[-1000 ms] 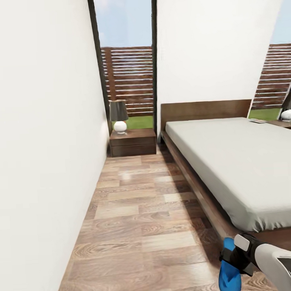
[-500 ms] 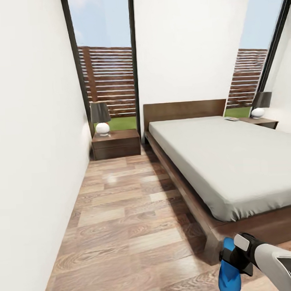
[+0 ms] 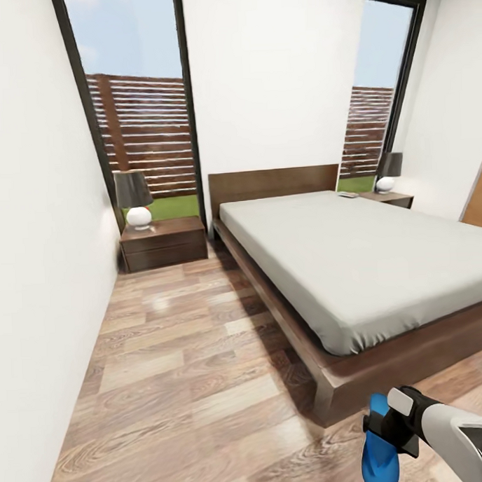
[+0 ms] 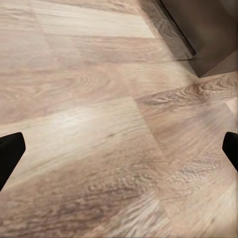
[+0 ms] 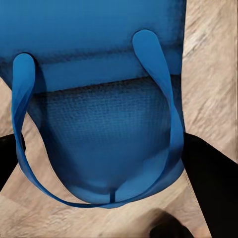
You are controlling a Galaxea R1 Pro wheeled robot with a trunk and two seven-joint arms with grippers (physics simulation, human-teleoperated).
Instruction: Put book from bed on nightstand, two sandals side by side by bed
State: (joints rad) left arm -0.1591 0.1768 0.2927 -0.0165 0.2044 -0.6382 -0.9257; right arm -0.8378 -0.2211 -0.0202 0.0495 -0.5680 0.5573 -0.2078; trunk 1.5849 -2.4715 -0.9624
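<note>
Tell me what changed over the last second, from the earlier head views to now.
The head camera swung right: the dark wooden nightstand with the black-shaded lamp slid left in the picture, and more of the light-grey bed and the far nightstand came into sight. The things themselves did not move. The right gripper stays shut on the bright blue flip-flop sandal; nothing was taken or released.

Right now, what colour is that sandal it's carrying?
Bright blue, straps too; the sandal shows best in the right wrist view.
</note>
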